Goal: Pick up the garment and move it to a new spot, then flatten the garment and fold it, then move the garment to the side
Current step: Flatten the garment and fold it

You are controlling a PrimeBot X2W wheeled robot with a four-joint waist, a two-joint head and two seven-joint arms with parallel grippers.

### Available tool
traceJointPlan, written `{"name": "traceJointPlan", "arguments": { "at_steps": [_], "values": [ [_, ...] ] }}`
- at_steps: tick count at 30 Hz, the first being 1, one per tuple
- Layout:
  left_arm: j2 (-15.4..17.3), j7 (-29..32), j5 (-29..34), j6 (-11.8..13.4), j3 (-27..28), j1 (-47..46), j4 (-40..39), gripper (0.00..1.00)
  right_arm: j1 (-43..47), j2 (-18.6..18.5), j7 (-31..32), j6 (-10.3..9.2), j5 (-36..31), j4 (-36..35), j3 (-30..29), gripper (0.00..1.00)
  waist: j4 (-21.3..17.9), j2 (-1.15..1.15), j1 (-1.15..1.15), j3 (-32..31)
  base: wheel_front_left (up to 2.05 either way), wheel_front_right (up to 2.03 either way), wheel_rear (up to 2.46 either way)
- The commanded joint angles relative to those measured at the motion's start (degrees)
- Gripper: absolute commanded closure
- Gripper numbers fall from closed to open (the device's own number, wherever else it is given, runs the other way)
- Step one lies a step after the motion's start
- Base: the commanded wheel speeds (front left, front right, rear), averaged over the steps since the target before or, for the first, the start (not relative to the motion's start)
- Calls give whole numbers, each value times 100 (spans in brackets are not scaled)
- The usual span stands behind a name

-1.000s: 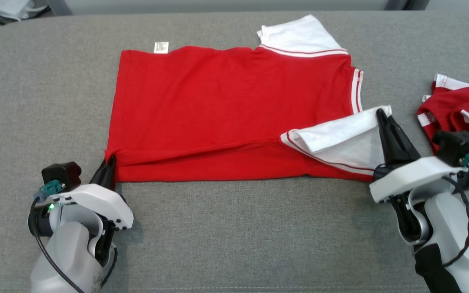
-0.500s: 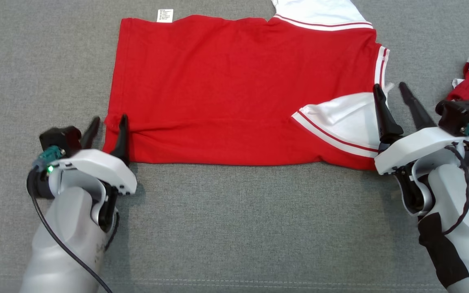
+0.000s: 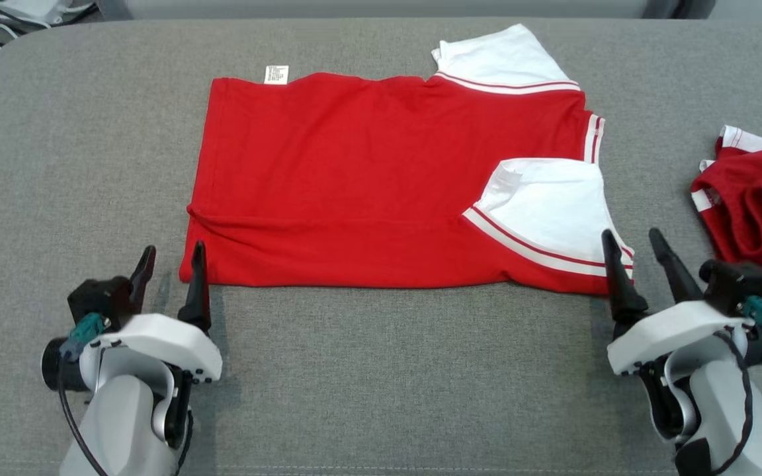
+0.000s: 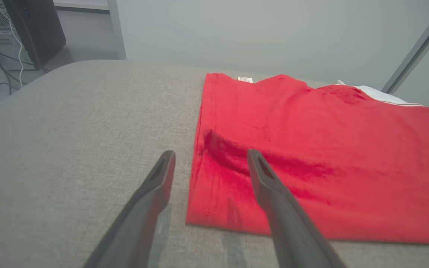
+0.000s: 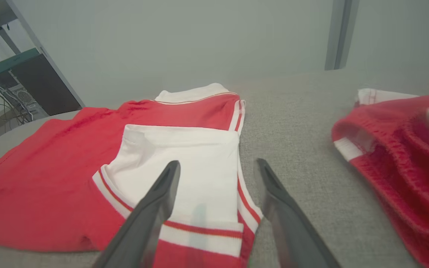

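A red T-shirt (image 3: 368, 178) with white sleeves lies flat on the grey counter (image 3: 387, 377), its near sleeve (image 3: 546, 211) folded in over the body. The left tool (image 3: 174, 248) and right tool (image 3: 630, 233) stand at its near corners, fingers apart, holding nothing; another red garment (image 3: 755, 198) sits crumpled to the right.

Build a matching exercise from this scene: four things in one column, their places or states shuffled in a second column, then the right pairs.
Things
1. flat red fabric shirt with white sleeves
2. small white care label
3. crumpled red and white garment
4. left pincer

Places or states
A. open, by the shirt's near left corner
B. bunched up, off to the right
C. sticks out from the shirt's far edge
D. spread out in the middle, one sleeve folded onto it

Pairs: 1-D, 2-C, 3-B, 4-A
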Motion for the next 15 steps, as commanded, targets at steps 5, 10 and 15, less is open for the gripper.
{"name": "traceJointPlan", "arguments": {
  "at_steps": [5, 10, 15],
  "values": [
    [29, -50, 122, -47, 256, 375, -144, 0, 378, 79, -67, 25, 129, -84, 150, 0, -58, 0, 0, -280, 0, 0, 0],
    [-50, -50, 187, -77, 277, 566, -189, 0, 490, 160, -67, 25, 291, 160, 68, 0, -5, 0, 0, -336, 0, 0, 0],
    [-94, -50, 229, -106, 261, 592, -223, 0, 407, 234, -67, 25, 536, 446, -31, 0, 92, 0, 0, -279, 0, 0, 0]
  ]
}}
